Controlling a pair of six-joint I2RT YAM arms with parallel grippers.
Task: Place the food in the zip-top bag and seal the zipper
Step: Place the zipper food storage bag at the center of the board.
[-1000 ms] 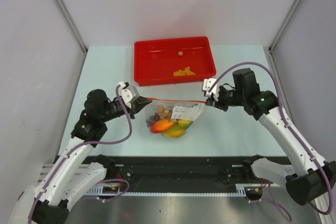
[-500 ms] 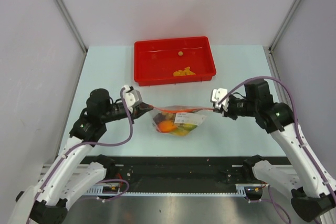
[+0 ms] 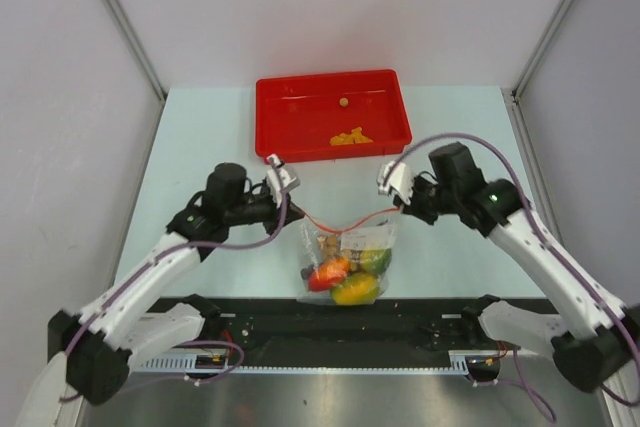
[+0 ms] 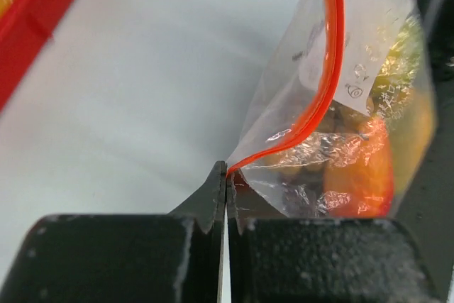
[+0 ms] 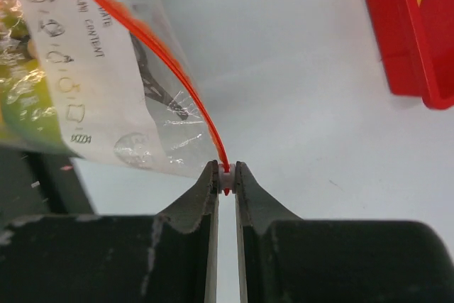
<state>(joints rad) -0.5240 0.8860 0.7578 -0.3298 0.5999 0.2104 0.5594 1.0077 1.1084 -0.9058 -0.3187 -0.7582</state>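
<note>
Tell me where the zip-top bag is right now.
In the top view the zip-top bag is central, on the near side of the red tray, strung by its zipper ends between the left gripper and right gripper.

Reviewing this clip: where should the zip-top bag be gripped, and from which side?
By the two ends of the zipper, each from its own side, jaws across the strip. The left gripper pinches one end, the right gripper the other. The strip looks the only firm edge; the zip-top bag below is limp film weighted by toy fruit.
</note>
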